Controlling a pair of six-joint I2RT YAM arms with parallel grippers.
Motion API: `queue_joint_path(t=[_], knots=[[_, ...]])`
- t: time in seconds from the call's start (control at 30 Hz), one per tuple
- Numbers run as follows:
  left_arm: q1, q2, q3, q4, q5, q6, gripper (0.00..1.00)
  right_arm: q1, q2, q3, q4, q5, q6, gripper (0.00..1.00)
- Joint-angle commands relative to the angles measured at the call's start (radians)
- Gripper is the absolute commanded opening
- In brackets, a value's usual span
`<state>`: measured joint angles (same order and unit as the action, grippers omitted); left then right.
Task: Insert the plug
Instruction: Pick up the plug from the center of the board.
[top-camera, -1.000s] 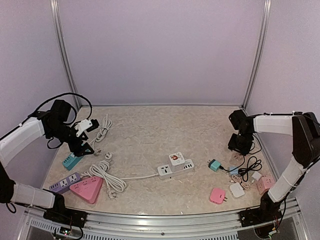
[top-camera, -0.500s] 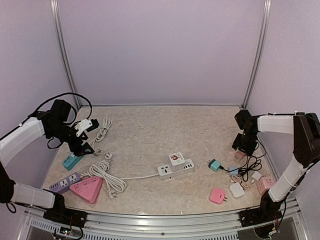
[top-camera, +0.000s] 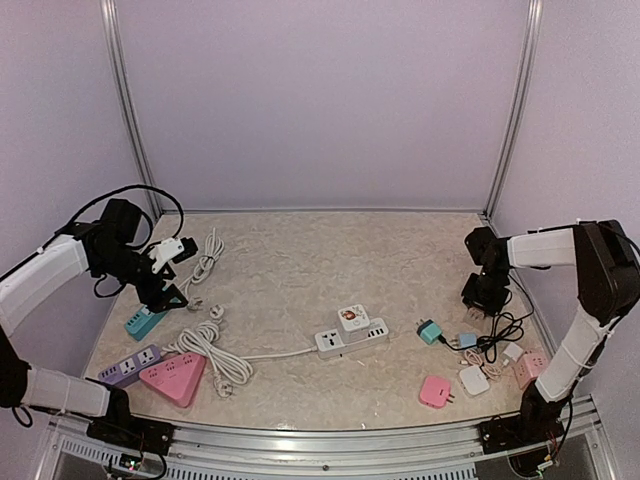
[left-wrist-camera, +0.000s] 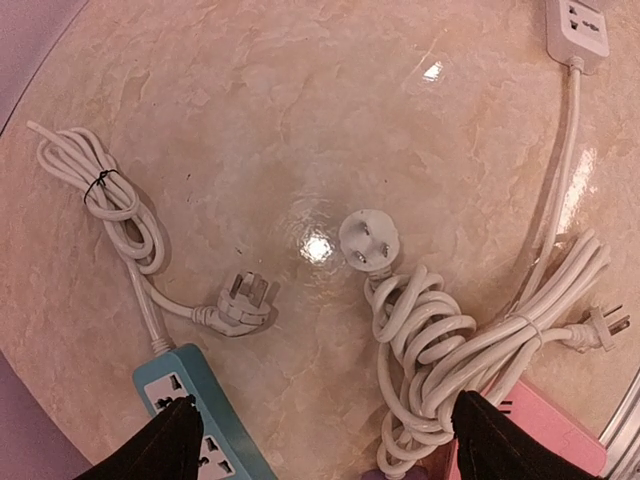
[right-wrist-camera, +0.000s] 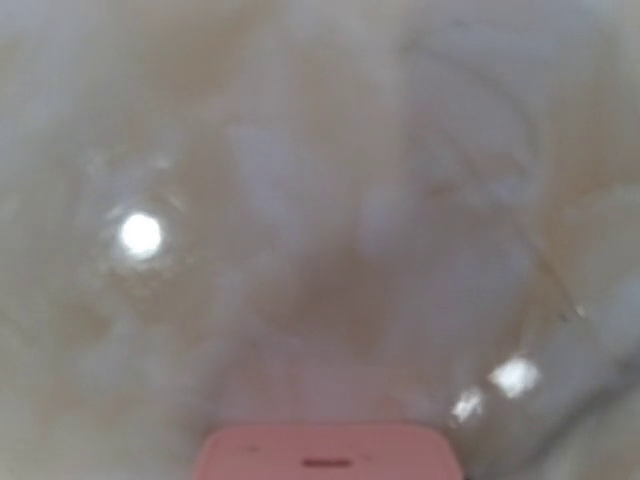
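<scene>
My right gripper (top-camera: 481, 300) is low over the plug pile at the table's right edge. In the right wrist view a blurred pink plug (right-wrist-camera: 326, 452) fills the bottom centre right where the jaws are. It hides the fingers, and the table is very close behind it. A white power strip (top-camera: 352, 340) with a white cube adapter (top-camera: 352, 318) on it lies mid-table. My left gripper (top-camera: 165, 295) is open and empty. It hovers (left-wrist-camera: 320, 455) between a teal power strip (left-wrist-camera: 200, 425) and a coiled white cord (left-wrist-camera: 440, 340).
A teal plug (top-camera: 429, 330), a pink square adapter (top-camera: 435, 391), a white adapter (top-camera: 473, 380) and black cables (top-camera: 505, 328) lie at the right. A purple strip (top-camera: 130, 367) and a pink triangular strip (top-camera: 173, 380) lie front left. Loose white plugs (left-wrist-camera: 368, 240) (left-wrist-camera: 245, 298) lie below my left gripper.
My right gripper swung right, then came back left and a little nearer, over a pink plug in the pile. The left arm has not moved.
</scene>
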<state>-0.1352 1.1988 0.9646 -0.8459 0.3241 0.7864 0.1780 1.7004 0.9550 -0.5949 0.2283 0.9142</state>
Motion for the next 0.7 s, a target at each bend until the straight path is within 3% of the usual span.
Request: queue_joint_path(t=[0.0, 0.1, 0.3, 0.47, 0.67], knots=[[0.013, -0.022, -0.009, -0.017, 0.003, -0.002, 0.84, -0.009, 0.002, 0.010, -0.009, -0.014, -0.041, 0.15], [0.027, -0.022, 0.034, -0.058, 0.042, 0.003, 0.84, 0.031, -0.066, 0.065, -0.033, 0.024, -0.115, 0.00], [0.061, -0.021, 0.261, -0.224, 0.140, 0.010, 0.84, 0.306, -0.238, 0.278, 0.031, 0.166, -0.333, 0.00], [0.053, -0.015, 0.482, -0.293, 0.180, -0.044, 0.84, 0.535, -0.283, 0.480, 0.192, 0.227, -0.357, 0.00], [-0.084, -0.028, 0.698, -0.269, 0.081, -0.129, 0.85, 0.761, -0.210, 0.651, 0.460, 0.204, -0.353, 0.00]])
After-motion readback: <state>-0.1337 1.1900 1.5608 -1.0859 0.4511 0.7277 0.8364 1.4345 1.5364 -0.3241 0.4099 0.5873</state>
